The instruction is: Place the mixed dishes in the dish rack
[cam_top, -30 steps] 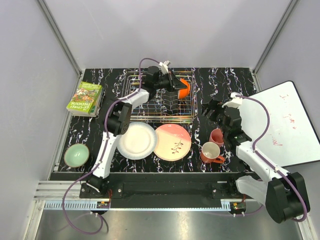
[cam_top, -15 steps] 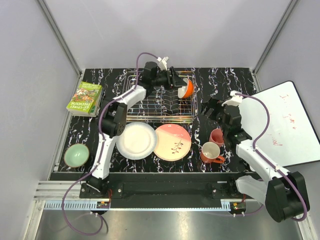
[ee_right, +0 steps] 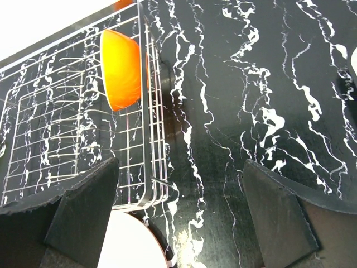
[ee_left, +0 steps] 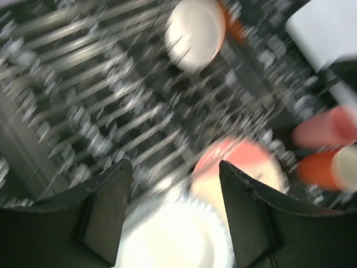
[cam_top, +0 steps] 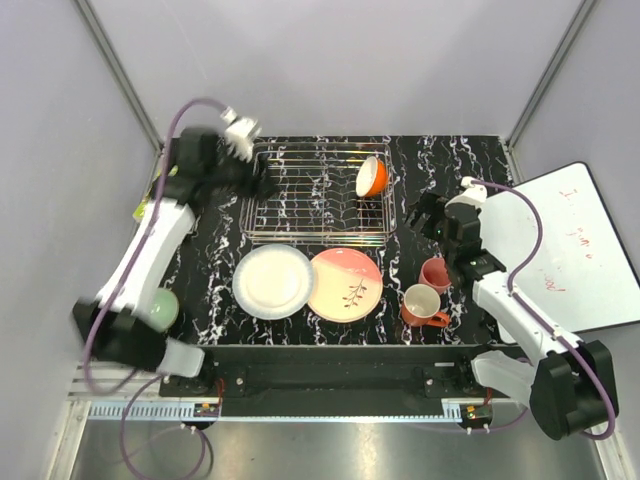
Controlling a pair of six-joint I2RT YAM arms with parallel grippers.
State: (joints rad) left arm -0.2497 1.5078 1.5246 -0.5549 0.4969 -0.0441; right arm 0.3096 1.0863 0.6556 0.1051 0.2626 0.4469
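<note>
The table is black, veined with white like marble. The dish rack is silver wire. One bowl is bright orange (pale inside), the other bowl pale green. One plate is plain white, its neighbour peach-pink with a dark twig motif. The cup is pink, the mug orange.

Orange bowl on edge at dish rack right end. White plate, pink twig plate, pink cup, orange mug and green bowl sit outside the rack.
</note>
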